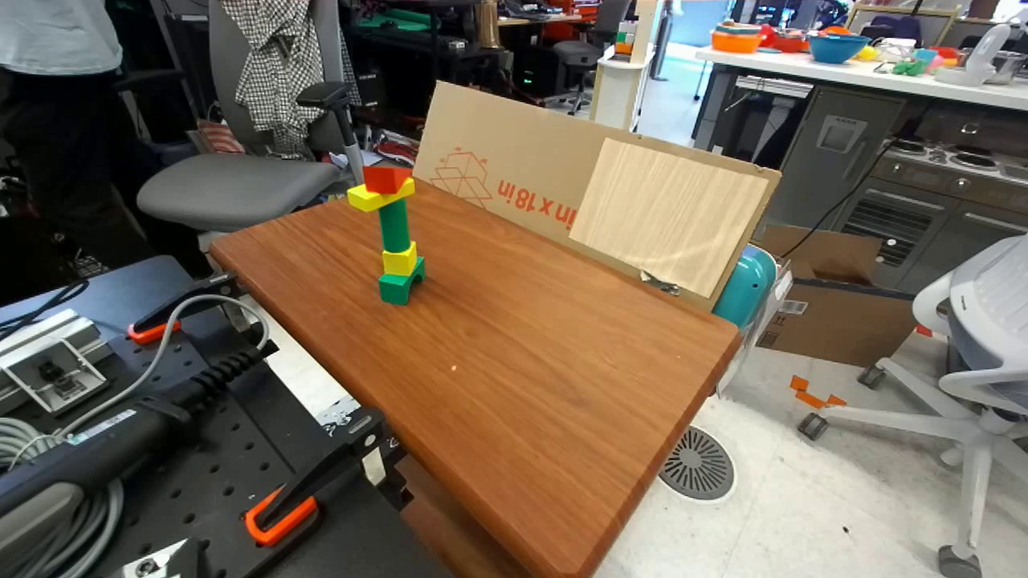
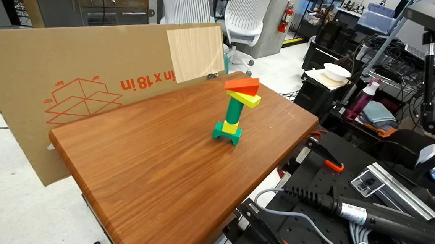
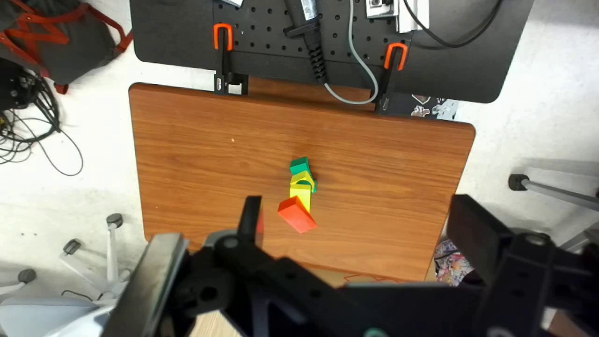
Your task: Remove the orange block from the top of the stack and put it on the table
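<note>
In an exterior view, two clamps (image 1: 325, 470) on a black bench (image 1: 205, 437) reach toward the edge of the worktop (image 1: 514, 377), between its 7 and 9 o'clock. The stack (image 1: 394, 225) stands toward 10, with the orange block (image 1: 387, 179) on top, skewed over a yellow block (image 1: 382, 196). Open wood stretches from the stack's foot toward 4. Cardboard (image 1: 522, 144) stands upright along the edge from 12 to 2, a pale board (image 1: 666, 209) against it. In the wrist view, which looks down, bare wood lies both sides of the stack, out to the edges at 9 and 3. The fingers (image 3: 475, 229) jut in from 6, spread wide, one at 9 and one at 3 of the orange block, well apart from it.
</note>
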